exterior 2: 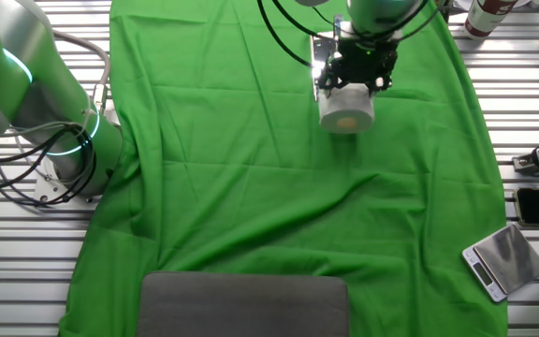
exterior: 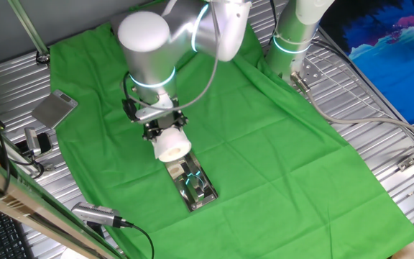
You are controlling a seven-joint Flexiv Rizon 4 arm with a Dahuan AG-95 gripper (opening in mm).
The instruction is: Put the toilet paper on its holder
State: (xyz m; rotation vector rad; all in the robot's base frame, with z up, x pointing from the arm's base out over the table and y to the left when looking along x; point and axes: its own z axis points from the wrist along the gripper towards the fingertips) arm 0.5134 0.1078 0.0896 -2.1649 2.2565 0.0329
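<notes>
The toilet paper (exterior: 172,145) is a small white roll held in my gripper (exterior: 164,132), which is shut on it from above. The roll hangs just over the far end of the holder (exterior: 195,185), a shiny chrome plate with a bar lying on the green cloth (exterior: 279,144). Whether the roll touches the holder cannot be told. In the other fixed view the roll (exterior 2: 346,108) shows its hollow core below the gripper (exterior 2: 352,82), and the holder is partly hidden behind it.
A second arm's base (exterior: 293,36) stands at the cloth's far edge, also seen in the other fixed view (exterior 2: 54,131). A flat grey scale (exterior: 54,109) lies off the cloth (exterior 2: 503,257). A dull grey panel (exterior 2: 241,304) lies at the cloth's edge. Cables run along the metal table.
</notes>
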